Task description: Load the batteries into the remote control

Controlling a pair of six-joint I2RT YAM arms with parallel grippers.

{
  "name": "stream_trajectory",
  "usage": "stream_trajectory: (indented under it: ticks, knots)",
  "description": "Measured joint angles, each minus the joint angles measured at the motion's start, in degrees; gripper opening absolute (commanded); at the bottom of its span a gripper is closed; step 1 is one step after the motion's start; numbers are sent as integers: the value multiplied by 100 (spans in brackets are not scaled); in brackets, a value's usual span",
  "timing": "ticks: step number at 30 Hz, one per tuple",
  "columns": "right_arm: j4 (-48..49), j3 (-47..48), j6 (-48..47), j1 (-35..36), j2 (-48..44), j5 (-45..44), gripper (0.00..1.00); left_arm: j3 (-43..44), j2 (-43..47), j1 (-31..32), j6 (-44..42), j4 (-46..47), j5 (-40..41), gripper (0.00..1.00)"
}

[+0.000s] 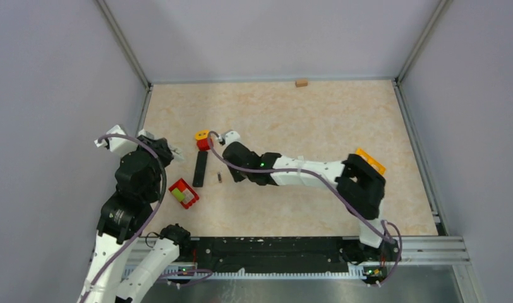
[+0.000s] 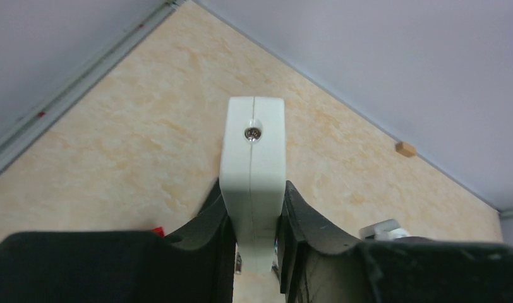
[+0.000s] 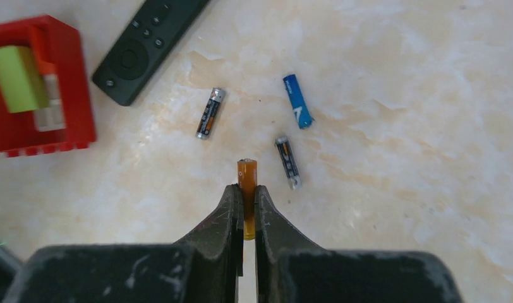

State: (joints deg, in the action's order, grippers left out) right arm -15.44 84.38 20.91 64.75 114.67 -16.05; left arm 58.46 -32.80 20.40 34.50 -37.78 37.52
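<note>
Orange battery (image 3: pixel 246 172), clamped lengthwise between the narrowed jaws of the right gripper (image 3: pixel 246 190), one end projecting beyond the fingertips. Gripping it across its width leaves that end free, probably so it can be led into a battery bay. Whether it is lifted off the surface (image 3: pixel 399 158) cannot be told from the wrist view. Three more batteries lie loose ahead of it: a dark battery (image 3: pixel 287 162) just beside the tip, a blue battery (image 3: pixel 297 109) beyond it, and a second dark battery (image 3: pixel 210 113) to the left, all apart from one another. The remote control (image 3: pixel 146 47) rests farther out, buttons upward. Its bay is therefore not exposed, and it would likely have to be turned over and opened before any cell goes in. A red container (image 3: pixel 14 126) holding a green block (image 3: pixel 14 79) stands beside the remote. The left gripper (image 2: pixel 253 208), drawn back towards the left wall, is closed tight on a white slab-like piece (image 2: pixel 253 145) held upright. What this piece is cannot be made out. A small wooden block (image 2: pixel 405 149) sits against the far wall, well apart from the work.
</note>
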Motion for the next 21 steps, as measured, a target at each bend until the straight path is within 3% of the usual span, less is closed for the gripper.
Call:
stream_trajectory:
  ticks: [5,13,16,21]
  knots:
    - [35,-715,393,0,-1834,-205,0,20,-149,-7,203,63,-1443,0]
    - [564,-1797,1043,0,-5213,-24,0,-608,-997,-4,638,1620,-5407,0]
    - [643,-1840,1078,0,-5827,7,0,-922,-1325,-4,927,2341,-6505,0]
    - [723,-1978,1038,0,-6054,111,0,-1003,-1405,-4,1104,2914,-7326,0]
